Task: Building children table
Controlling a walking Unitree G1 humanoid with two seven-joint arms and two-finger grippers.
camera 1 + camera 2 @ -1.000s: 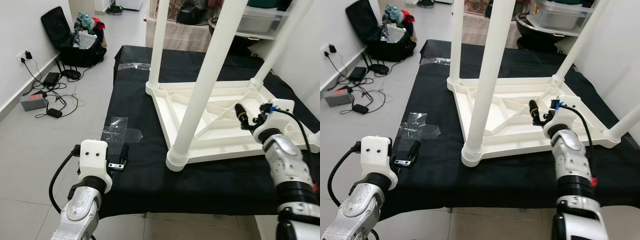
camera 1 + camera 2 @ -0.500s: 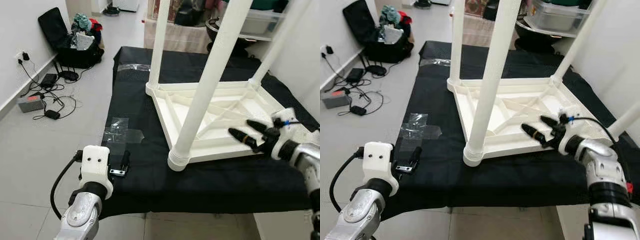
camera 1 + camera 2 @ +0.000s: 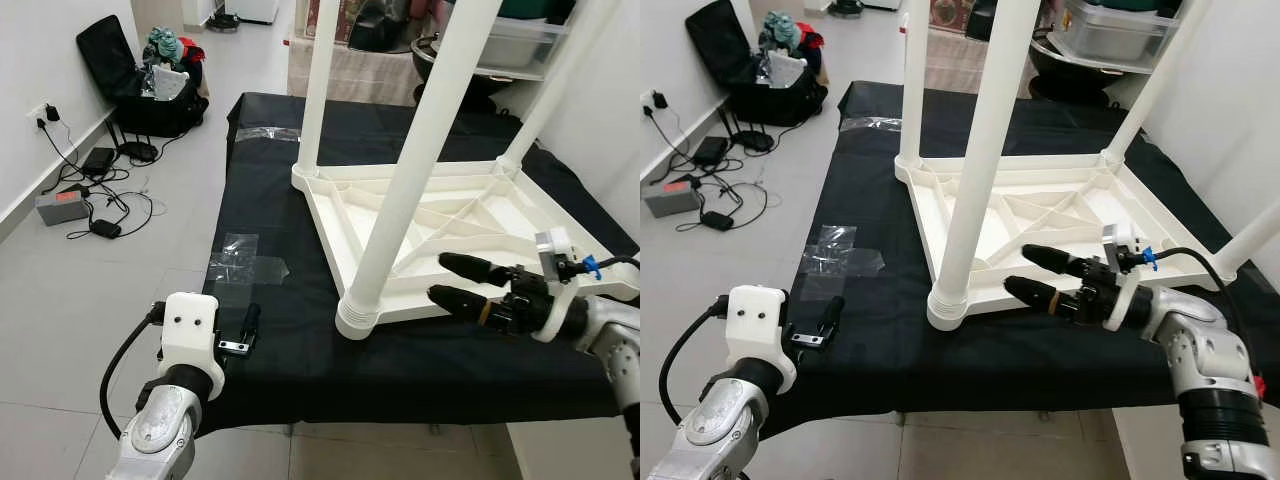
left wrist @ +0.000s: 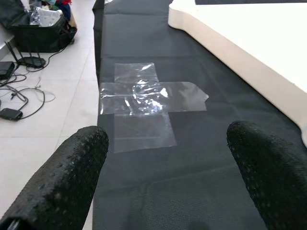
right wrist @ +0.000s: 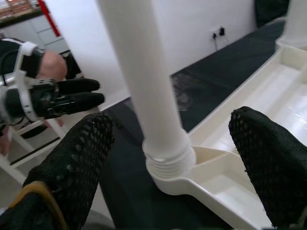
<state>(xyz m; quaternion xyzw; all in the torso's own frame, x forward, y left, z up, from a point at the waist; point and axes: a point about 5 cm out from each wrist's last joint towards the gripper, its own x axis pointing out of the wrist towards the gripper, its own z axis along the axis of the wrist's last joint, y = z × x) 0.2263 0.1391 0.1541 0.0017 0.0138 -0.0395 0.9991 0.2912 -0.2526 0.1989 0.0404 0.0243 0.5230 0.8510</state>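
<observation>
The white children's table (image 3: 440, 225) lies upside down on a black cloth (image 3: 280, 330) covering the bench, its legs pointing up. The nearest leg (image 3: 405, 170) stands screwed into the front corner. The right gripper (image 3: 452, 280) hovers just beside that leg's base, fingers apart and holding nothing. The left gripper (image 3: 243, 330) rests low over the cloth's near-left edge, fingers apart, near a patch of clear tape (image 4: 144, 96).

No text, label, brand or number can be read anywhere
</observation>
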